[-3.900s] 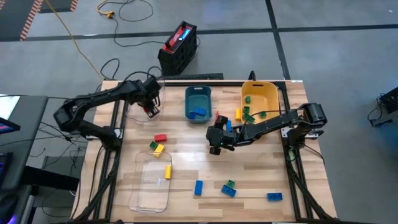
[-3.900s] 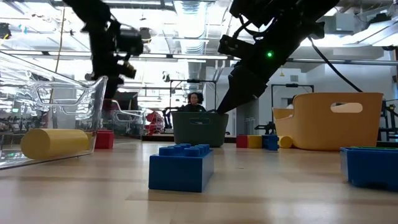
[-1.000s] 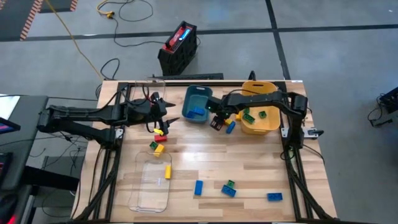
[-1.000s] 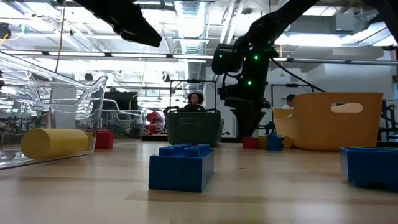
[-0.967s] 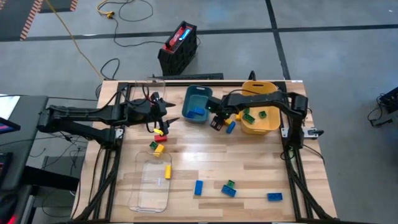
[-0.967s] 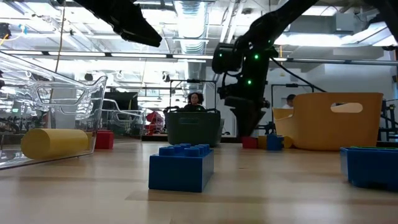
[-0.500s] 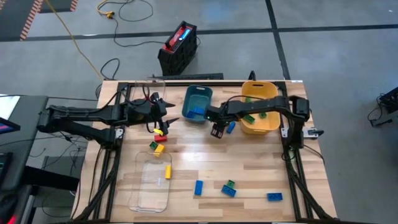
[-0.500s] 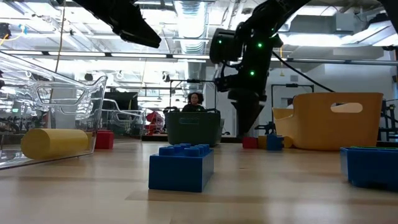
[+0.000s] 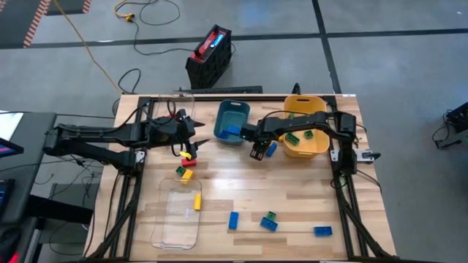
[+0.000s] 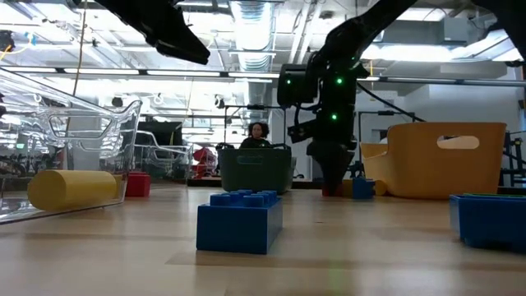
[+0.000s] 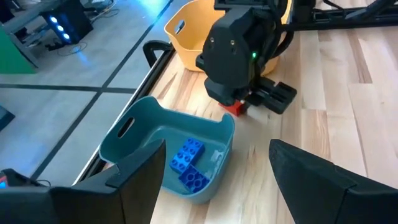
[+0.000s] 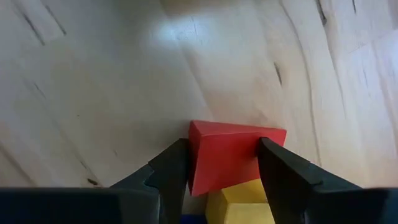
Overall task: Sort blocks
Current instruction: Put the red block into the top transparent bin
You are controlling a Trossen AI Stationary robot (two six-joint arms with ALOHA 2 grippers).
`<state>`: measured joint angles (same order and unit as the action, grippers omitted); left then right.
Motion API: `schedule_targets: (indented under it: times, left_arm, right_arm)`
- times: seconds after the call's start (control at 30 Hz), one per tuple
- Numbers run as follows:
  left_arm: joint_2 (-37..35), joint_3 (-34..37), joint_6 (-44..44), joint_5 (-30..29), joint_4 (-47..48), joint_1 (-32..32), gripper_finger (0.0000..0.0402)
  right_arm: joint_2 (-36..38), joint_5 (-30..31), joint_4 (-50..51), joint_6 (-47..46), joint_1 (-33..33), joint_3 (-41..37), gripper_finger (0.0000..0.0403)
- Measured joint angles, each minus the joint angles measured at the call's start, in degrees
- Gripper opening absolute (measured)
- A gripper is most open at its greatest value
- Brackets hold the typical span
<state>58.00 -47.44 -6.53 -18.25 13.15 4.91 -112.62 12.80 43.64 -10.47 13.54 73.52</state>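
Observation:
My right gripper points down between the teal bin and the yellow bin, shut on a red block. That block lies on the table against a yellow block, with a blue block beside them. My left gripper hangs open above the table left of the teal bin, touching nothing. Under it lie red and yellow blocks. Blue blocks lie in the teal bin and green blocks in the yellow bin. My right gripper pinches the red block by two opposite sides between its two fingers. The fingers come from above, pointing down. The block rests on the table, touching the yellow block beside it.
A clear tray with a yellow cylinder sits near the left. A second clear tray stands far left. Blue and green blocks lie near the front edge, and a yellow-green pair sits mid-left.
My right gripper has moved a little away from the table's near edge and then come down onto the red block between the bins. My left arm has moved up and to the side.

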Motion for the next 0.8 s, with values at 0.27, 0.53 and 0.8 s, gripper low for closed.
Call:
schedule_targets:
  times: [0.27,0.53,0.8]
  left_arm:
    - [0.04,0.0,-0.2,-0.06,0.42,-0.2,0.0279]
    - [0.04,0.0,-0.28,-0.08,0.33,-0.2,0.0279]
    - [0.04,0.0,-0.21,-0.11,1.88,-0.24,0.0279]
  right_arm:
    - [0.22,0.3,-0.26,0.3,-0.67,-0.02,0.0107]
    - [1.13,-1.11,5.52,0.96,-4.12,3.12,0.0025]
    - [1.7,-1.93,8.9,1.52,-7.44,7.1,0.0002]
